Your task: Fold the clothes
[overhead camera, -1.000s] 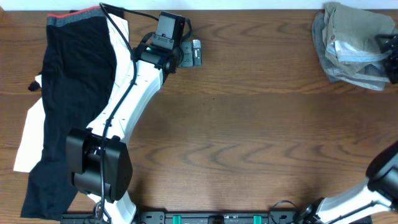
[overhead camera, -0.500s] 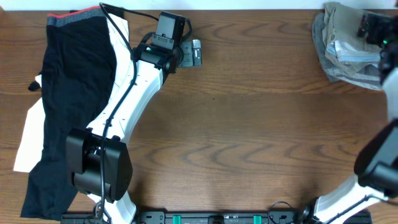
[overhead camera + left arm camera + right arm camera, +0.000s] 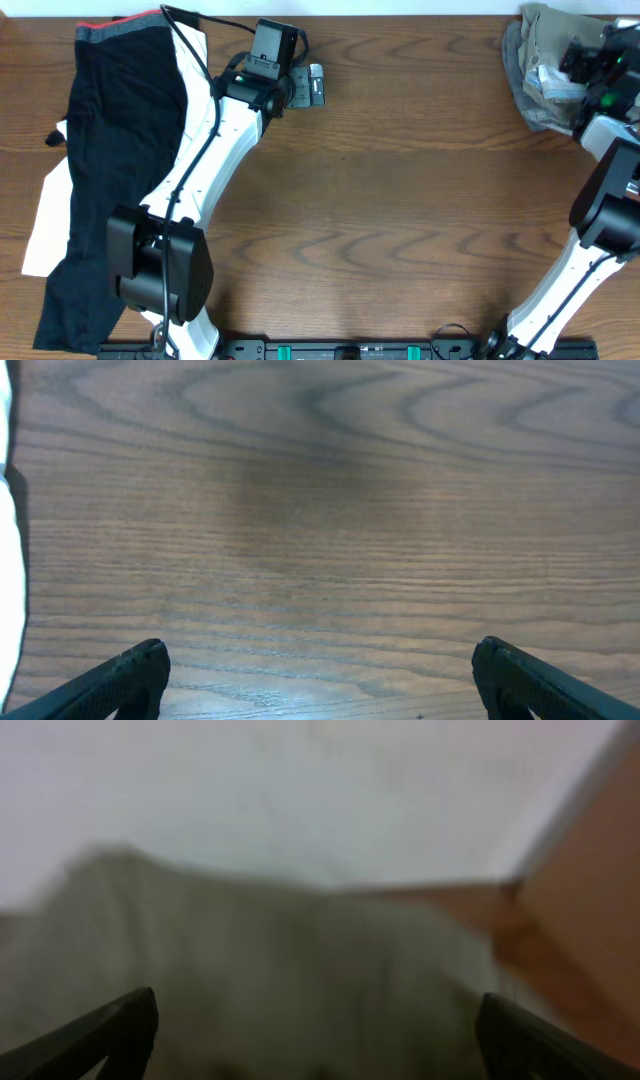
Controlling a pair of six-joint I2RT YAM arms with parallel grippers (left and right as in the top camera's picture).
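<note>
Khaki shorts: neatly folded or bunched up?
Neatly folded: the khaki shorts lie in a flat, folded stack, layers one on top of the other.

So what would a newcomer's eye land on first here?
The long black garment sprawled down the left side of the table, with the left arm stretched alongside it. Then the folded khaki shorts at the far right corner, with the open right end effector over them.
</note>
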